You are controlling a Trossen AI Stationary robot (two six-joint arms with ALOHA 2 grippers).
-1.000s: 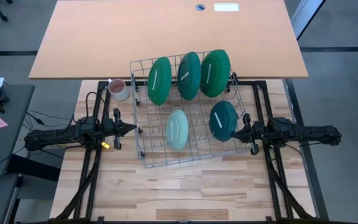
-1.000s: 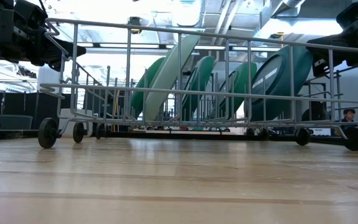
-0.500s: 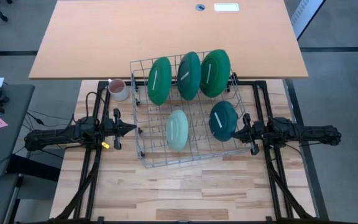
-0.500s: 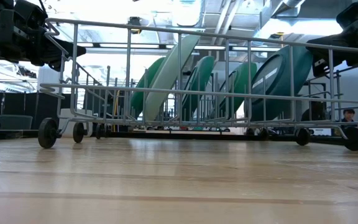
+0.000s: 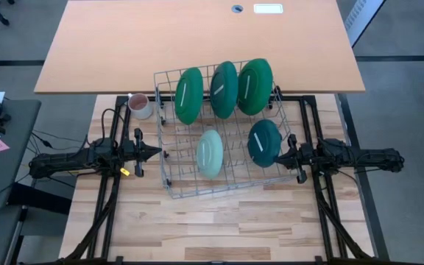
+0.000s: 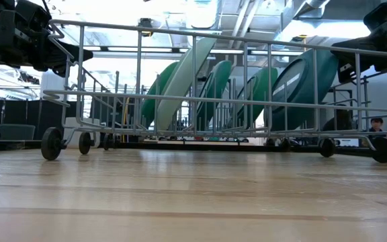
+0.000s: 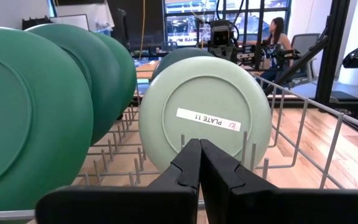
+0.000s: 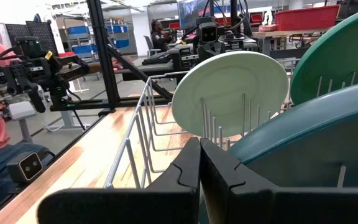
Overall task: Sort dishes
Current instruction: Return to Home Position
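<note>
Five plates upright in rack; L jaws closed, empty, just outside rack's left edge; R jaws closed, over rack's right edge, at teal plate's rim.

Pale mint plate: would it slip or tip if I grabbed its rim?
The pale mint plate looks glossy, so probably slippery in the jaws. It stands on edge between the rack tines, so a push would likely tip it.

The three dark green plates are glossy, each with a white strip label. Just beside the black right gripper the teal plate is dark; the mint plate past it is pale, with a white label. The rack is grey wire.
</note>
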